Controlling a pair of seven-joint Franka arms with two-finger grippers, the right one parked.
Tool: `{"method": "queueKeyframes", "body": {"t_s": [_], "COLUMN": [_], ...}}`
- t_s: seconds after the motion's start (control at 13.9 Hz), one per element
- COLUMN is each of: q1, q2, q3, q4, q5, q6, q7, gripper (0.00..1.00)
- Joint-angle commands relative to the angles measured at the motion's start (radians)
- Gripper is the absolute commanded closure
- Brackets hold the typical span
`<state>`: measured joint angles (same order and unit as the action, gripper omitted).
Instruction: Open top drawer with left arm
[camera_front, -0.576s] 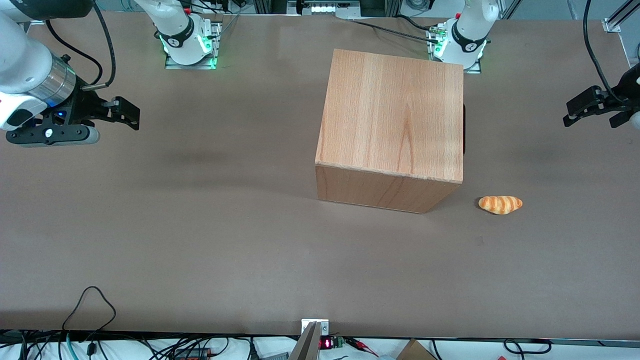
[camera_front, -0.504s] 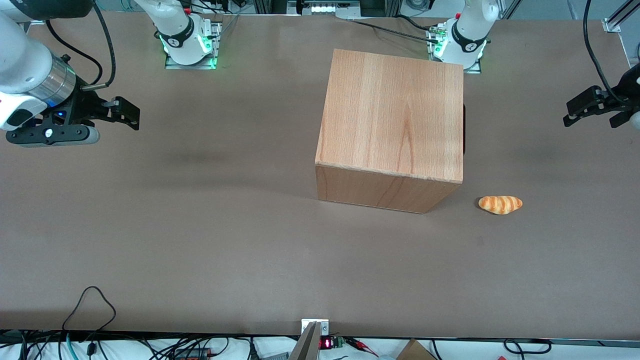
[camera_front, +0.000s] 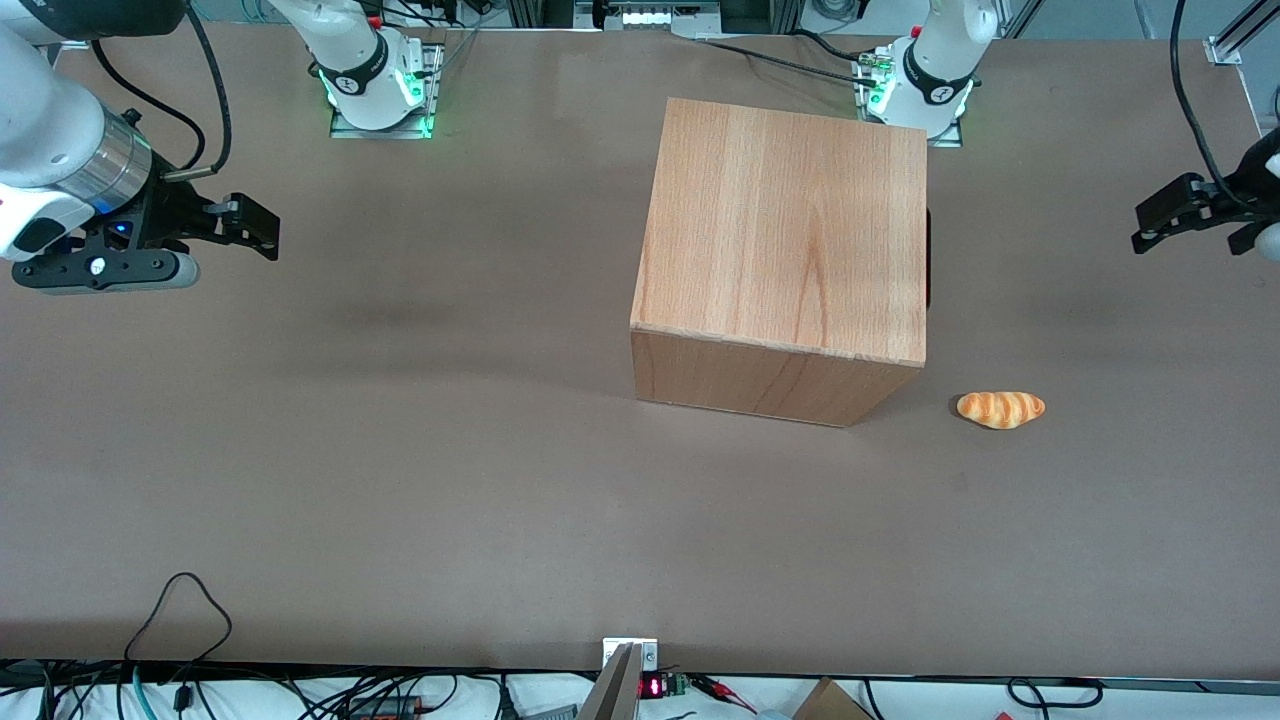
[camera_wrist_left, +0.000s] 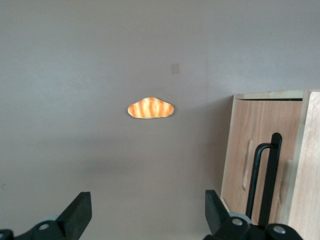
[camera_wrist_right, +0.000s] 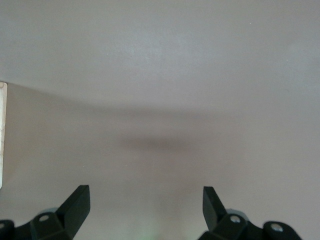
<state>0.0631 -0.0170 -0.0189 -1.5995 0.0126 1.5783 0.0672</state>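
While the top drawer sits closed, hand spread wide, well clear of its handle.

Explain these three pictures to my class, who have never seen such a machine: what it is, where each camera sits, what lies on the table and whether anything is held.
These are two white robot arms bolted to a brown table. One picture looks down from the front; the other two come from cameras on each arm's wrist. On the table stands a light-wood cabinet, and beside it, toward the working arm's end, lies a small striped orange bread roll. The working left arm's black two-finger gripper hangs above the table, apart from the cabinet, open and holding nothing. Its wrist camera shows the cabinet's front, with the slim black bar handle of the top drawer, which is shut.
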Motion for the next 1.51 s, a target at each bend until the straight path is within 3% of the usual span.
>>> {"method": "queueKeyframes", "body": {"t_s": [0.0, 0.36, 0.72, 1.15, 1.44], "q1": [0.003, -0.002, -0.008, -0.009, -0.009], "q2": [0.002, -0.003, -0.001, 0.003, 0.005], "q3": [0.001, -0.003, -0.024, -0.053, -0.081], "q4": [-0.051, -0.229, -0.382, -0.464, -0.487], "q5": [-0.074, -0.226, -0.313, -0.371, -0.373], "q6": [-0.006, 0.110, 0.256, 0.339, 0.368], "q7": [0.011, 0.011, 0.011, 0.011, 0.014], "gripper": [0.00, 0.00, 0.00, 0.00, 0.00]}}
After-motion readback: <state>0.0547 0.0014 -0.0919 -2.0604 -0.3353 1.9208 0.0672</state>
